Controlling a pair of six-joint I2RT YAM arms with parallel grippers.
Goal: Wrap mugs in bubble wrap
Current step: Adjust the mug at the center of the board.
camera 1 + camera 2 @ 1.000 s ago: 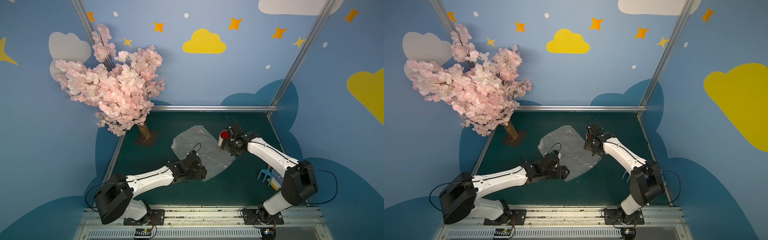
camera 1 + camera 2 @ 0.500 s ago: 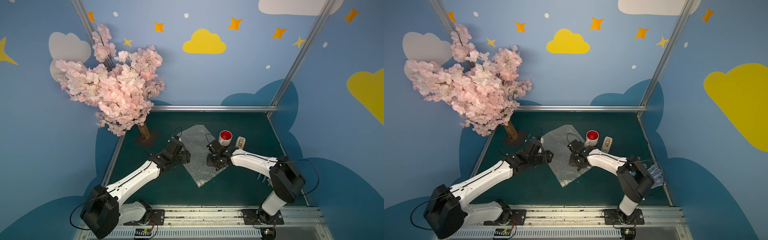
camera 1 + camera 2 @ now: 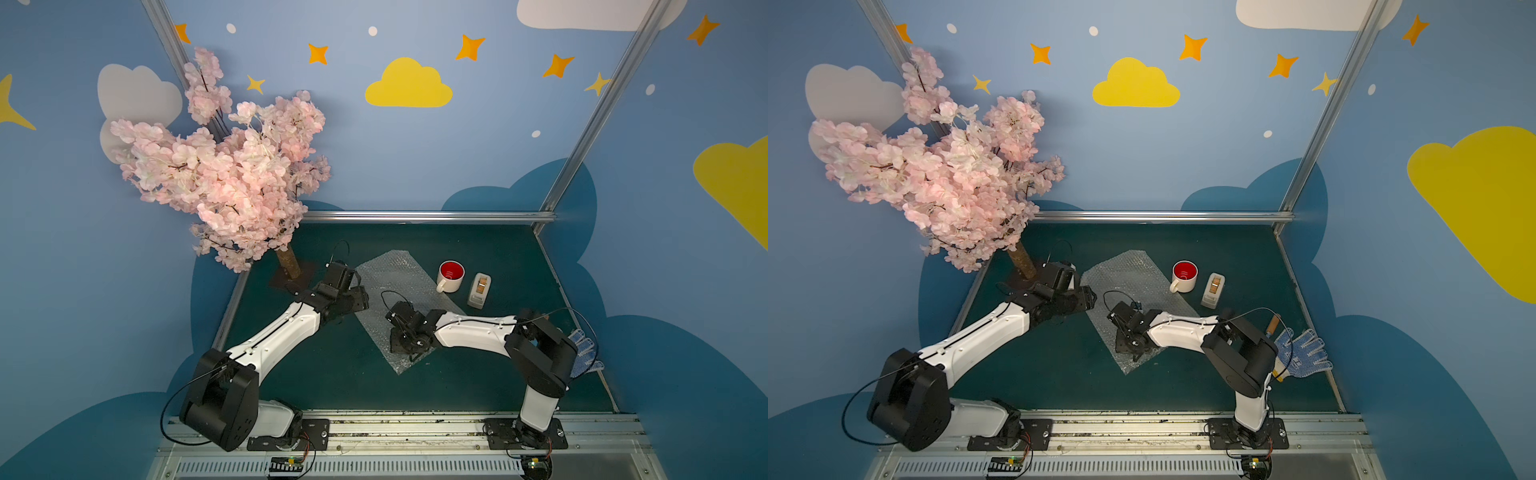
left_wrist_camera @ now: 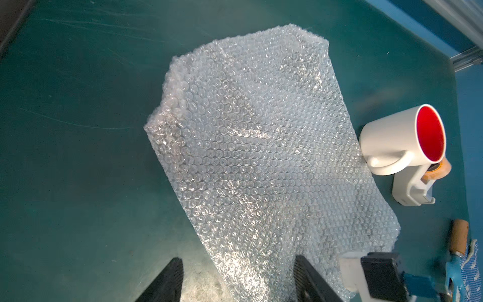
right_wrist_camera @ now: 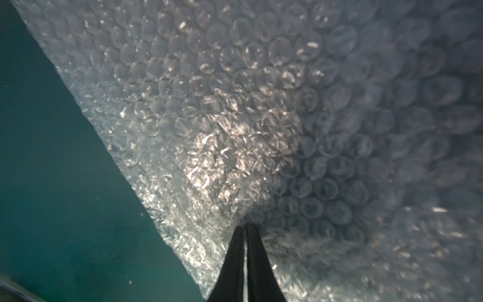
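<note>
The bubble wrap lies as a long sheet slanting across the green table. In both top views the mug stands upright at the sheet's far right edge, red inside showing, handle toward the sheet. My left gripper is open, its two fingers straddling the left edge of the bubble wrap; the mug is well beyond it. My right gripper is shut, pinching the bubble wrap on its near part, where the film bunches at the tips.
A cream tape dispenser stands just right of the mug. A pink blossom tree overhangs the back left corner. Blue-dotted gloves and a wooden-handled tool lie at the right edge.
My right gripper left the mug standing by the dispenser, moved onto the near part of the sheet and shut. My left gripper moved from the sheet's near edge to its left edge.
</note>
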